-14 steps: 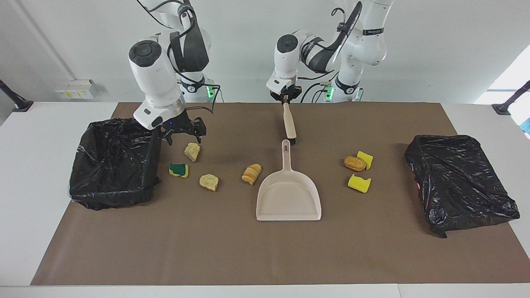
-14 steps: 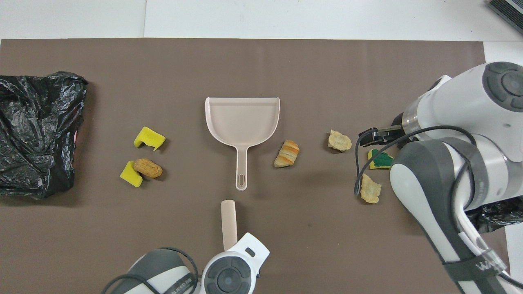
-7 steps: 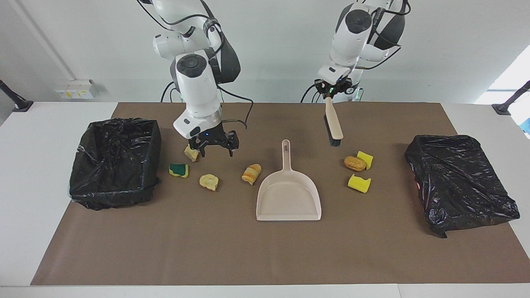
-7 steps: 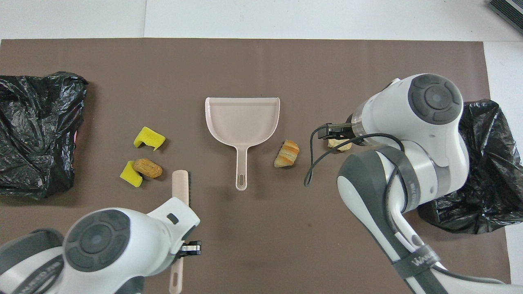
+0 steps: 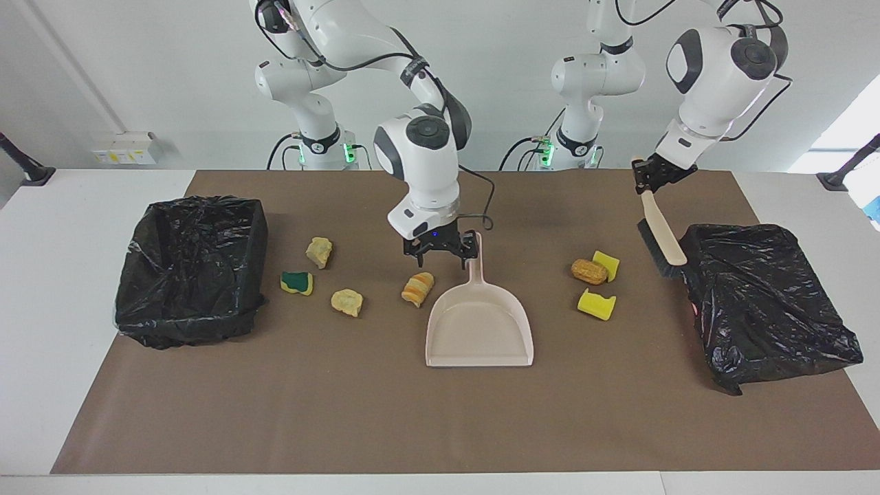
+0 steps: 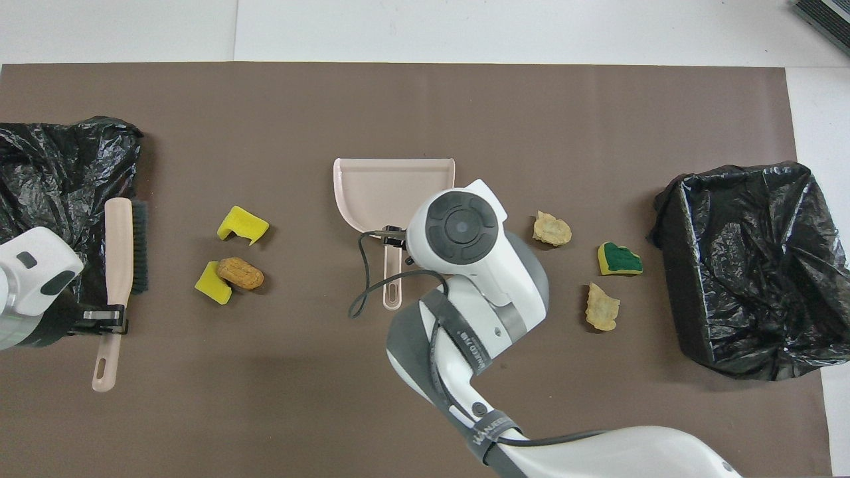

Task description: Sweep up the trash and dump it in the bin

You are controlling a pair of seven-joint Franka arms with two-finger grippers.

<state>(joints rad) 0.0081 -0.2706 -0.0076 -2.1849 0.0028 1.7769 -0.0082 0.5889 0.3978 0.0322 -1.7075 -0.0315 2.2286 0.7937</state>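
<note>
The trash lies on the brown mat in two groups. A tan lump (image 5: 319, 251), a green-and-yellow sponge (image 5: 297, 282), another tan lump (image 5: 347, 302) and a striped bread lump (image 5: 417, 288) lie between the bin (image 5: 199, 203) and the beige dustpan (image 5: 479, 326). Two yellow sponge bits (image 5: 596, 304) (image 5: 607, 262) and a brown lump (image 5: 589, 271) lie toward the left arm's end. My right gripper (image 5: 443, 256) hangs open just beside the dustpan's handle (image 6: 393, 292), above the striped lump. My left gripper (image 5: 650, 180) is shut on the brush (image 6: 119, 239), which is raised and tilted.
The bin (image 6: 730, 171) is lined with a black bag and stands open at the right arm's end. A crumpled black bag (image 5: 763, 302) lies at the left arm's end, and the brush head hangs at its edge. The right arm hides the striped lump in the overhead view.
My right gripper has travelled from beside the bin across the trash to the dustpan's handle. My left arm has swung the brush from the table's middle to the crumpled bag.
</note>
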